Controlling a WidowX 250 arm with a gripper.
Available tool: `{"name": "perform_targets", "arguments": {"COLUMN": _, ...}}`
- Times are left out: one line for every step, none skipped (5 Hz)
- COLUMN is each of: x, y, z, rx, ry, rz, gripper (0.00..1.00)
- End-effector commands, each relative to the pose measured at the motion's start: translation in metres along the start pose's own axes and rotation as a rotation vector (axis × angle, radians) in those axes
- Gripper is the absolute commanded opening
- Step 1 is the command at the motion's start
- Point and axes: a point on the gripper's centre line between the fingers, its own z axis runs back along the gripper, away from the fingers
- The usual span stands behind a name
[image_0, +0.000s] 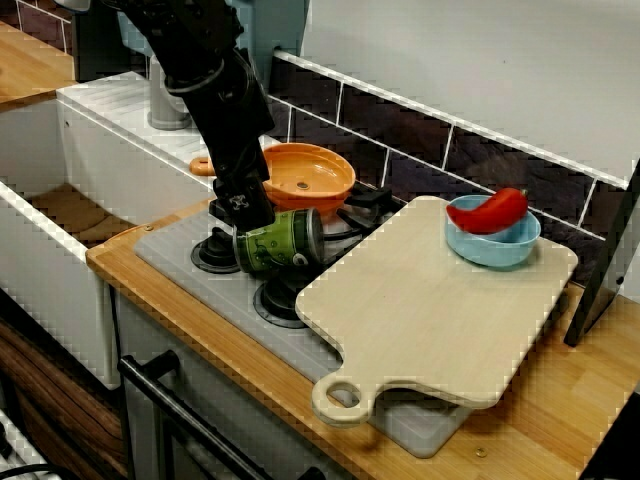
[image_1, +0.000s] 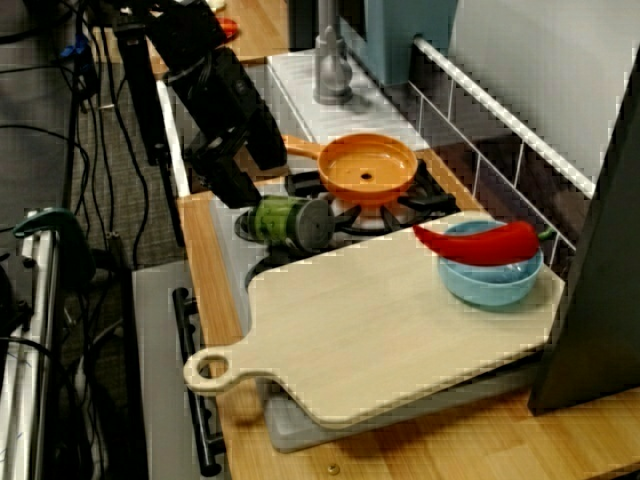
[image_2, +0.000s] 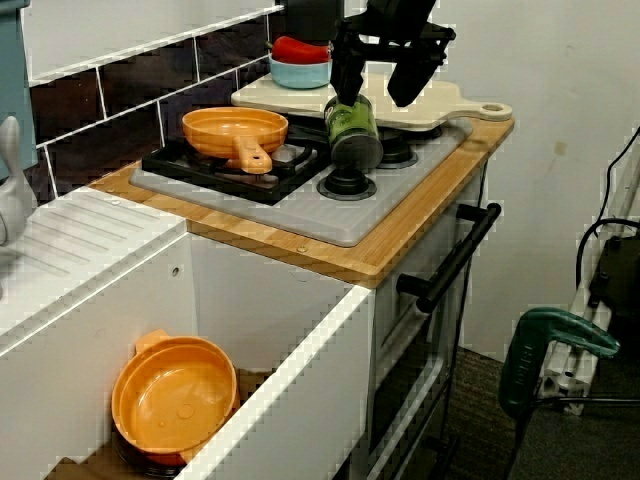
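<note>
A green can (image_0: 280, 240) lies on its side on the front left burner of the grey hob (image_0: 168, 250). My black gripper (image_0: 240, 208) comes down from the upper left and stands at the can's left end, touching or nearly touching it. In the view from the sink side, the fingers (image_2: 345, 75) are spread wide above the can (image_2: 352, 135), so the gripper (image_2: 378, 85) is open. An orange frying pan (image_0: 305, 175) sits on the back burner just behind the can.
A pale wooden cutting board (image_0: 420, 300) covers the hob's right half and carries a blue bowl (image_0: 495, 248) holding a red pepper (image_0: 497, 209). The white sink (image_2: 60, 260) to the left holds an orange pot (image_2: 175, 395). An oven handle (image_2: 455, 255) juts out in front.
</note>
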Motion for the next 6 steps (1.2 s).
{"name": "perform_targets", "arguments": {"x": 0.007, "y": 0.014, "z": 0.006, "rx": 0.037, "ry": -0.051, "rz": 0.012, "gripper": 1.0}}
{"name": "perform_targets", "arguments": {"x": 0.009, "y": 0.016, "z": 0.003, "rx": 0.034, "ry": -0.05, "rz": 0.013, "gripper": 1.0}}
{"name": "perform_targets", "arguments": {"x": 0.009, "y": 0.016, "z": -0.001, "rx": 0.027, "ry": -0.046, "rz": 0.009, "gripper": 1.0}}
{"name": "perform_targets", "arguments": {"x": 0.005, "y": 0.009, "z": -0.004, "rx": 0.021, "ry": -0.048, "rz": 0.005, "gripper": 1.0}}
{"name": "perform_targets", "arguments": {"x": 0.003, "y": 0.004, "z": -0.013, "rx": 0.029, "ry": -0.033, "rz": 0.013, "gripper": 1.0}}
{"name": "perform_targets", "arguments": {"x": 0.005, "y": 0.005, "z": -0.02, "rx": 0.033, "ry": -0.021, "rz": 0.028, "gripper": 1.0}}
